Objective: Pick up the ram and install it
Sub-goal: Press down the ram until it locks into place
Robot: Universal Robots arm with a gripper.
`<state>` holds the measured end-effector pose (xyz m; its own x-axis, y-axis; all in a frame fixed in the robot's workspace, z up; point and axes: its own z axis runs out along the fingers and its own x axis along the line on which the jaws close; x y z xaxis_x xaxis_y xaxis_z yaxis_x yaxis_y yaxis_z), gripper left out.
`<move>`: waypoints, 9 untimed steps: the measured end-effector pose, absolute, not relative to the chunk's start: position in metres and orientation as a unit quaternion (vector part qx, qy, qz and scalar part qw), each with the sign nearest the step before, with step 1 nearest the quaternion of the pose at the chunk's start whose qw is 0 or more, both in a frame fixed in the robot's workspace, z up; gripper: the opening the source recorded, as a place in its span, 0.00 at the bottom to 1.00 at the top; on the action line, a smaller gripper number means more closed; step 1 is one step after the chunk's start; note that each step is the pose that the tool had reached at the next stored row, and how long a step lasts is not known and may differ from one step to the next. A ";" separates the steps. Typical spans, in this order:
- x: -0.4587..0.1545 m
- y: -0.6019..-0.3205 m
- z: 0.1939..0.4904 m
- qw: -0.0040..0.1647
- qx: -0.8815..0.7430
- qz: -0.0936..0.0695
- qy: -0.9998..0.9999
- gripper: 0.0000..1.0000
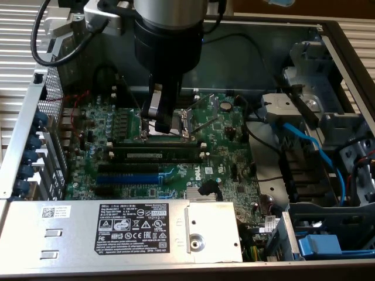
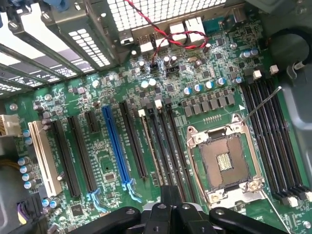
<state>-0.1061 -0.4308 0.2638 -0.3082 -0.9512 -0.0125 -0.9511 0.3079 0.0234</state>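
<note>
The ram [image 1: 153,155] is a long thin green stick with a white label. It stands on edge in one of the black memory slots on the motherboard [image 1: 225,158], between white end clips. In the wrist view the ram [image 2: 152,151] appears edge-on in its slot. My gripper [image 1: 160,124] hangs over the CPU socket [image 2: 225,161], just behind the ram in the exterior view and a little above the board. The gripper [image 2: 168,195] is shut, and I see nothing between its fingers. It is apart from the ram.
A blue expansion slot [image 1: 126,177] lies in front of the memory slots. More black memory slots [image 2: 273,136] run along the socket's far side. A silver power supply [image 1: 117,225] fills the case front. Blue cables [image 1: 310,146] and drive brackets sit at the exterior view's right.
</note>
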 end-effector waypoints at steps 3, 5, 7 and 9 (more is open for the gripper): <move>-0.106 -0.431 0.264 0.002 0.576 -0.013 -0.818 0.10; -0.106 -0.431 0.264 0.002 0.561 -0.013 -0.828 0.10; -0.106 -0.431 0.264 0.002 0.554 -0.013 -0.833 0.10; -0.106 -0.431 0.264 0.002 0.548 -0.014 -0.837 0.10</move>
